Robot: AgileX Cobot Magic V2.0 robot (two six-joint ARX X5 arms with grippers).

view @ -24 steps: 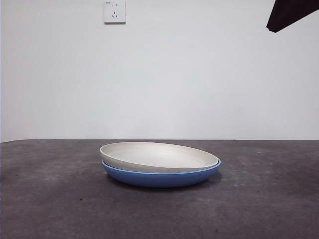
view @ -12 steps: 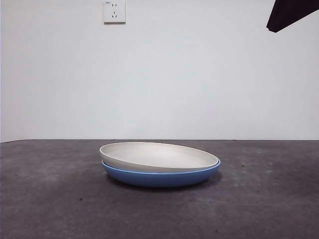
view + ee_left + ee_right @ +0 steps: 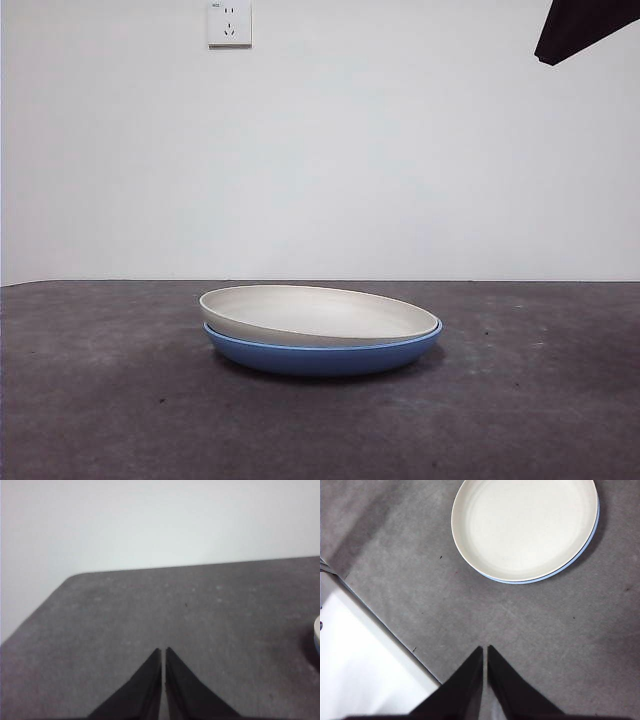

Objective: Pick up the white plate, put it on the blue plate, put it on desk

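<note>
The white plate lies nested in the blue plate in the middle of the dark grey desk, slightly tilted. The right wrist view shows the white plate from above with the blue plate's rim showing along one side. My right gripper is shut and empty, high above the desk and apart from the plates; it shows as a black tip in the front view's top right corner. My left gripper is shut and empty over bare desk; the plates' edge barely shows.
A wall socket is on the white wall behind. The desk's edge runs near my right gripper, with white floor beyond. The desk's corner shows in the left wrist view.
</note>
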